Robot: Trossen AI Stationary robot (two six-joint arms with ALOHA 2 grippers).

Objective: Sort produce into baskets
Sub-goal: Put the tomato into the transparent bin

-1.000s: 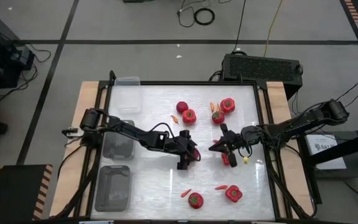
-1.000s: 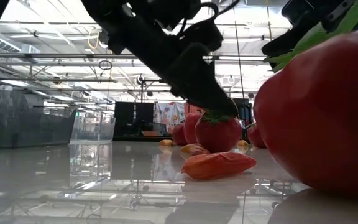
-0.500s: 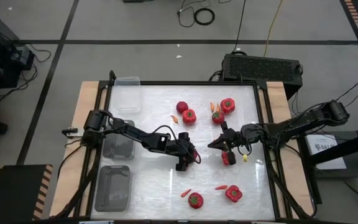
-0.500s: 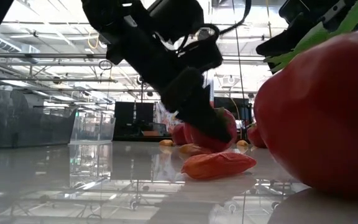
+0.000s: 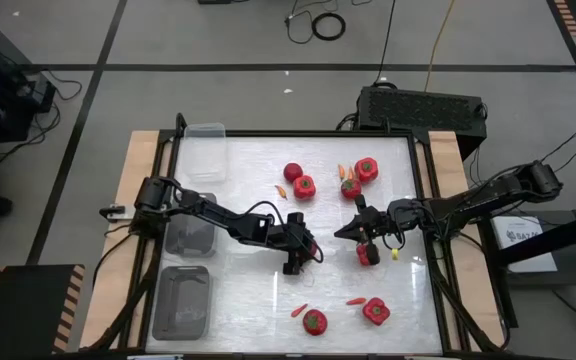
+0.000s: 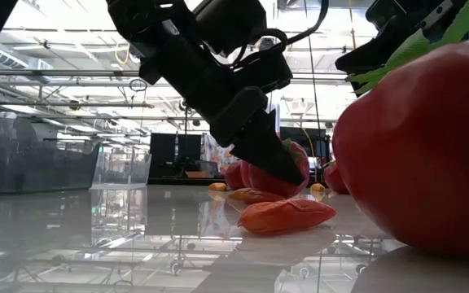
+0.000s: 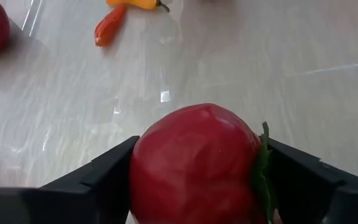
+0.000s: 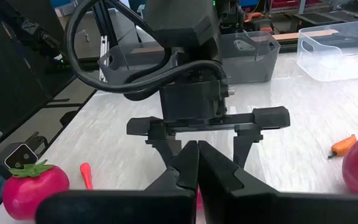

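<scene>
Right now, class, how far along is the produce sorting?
Done: nothing; the clear tray and grey trays look empty. In hand: the left tool grips a tomato mid-table; the right tool waits shut nearby. Left: other tomatoes, peppers and chilies scattered on the table.

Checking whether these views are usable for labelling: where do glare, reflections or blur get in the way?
High view: the white table shows streaky sheen, yet the produce stays distinct. Low view: the glossy tabletop mirrors the ceiling lights, and a huge, soft tomato fills the right side. Left wrist view: the tomato between the left pincer fingers is soft, with light streaks on the table.
</scene>
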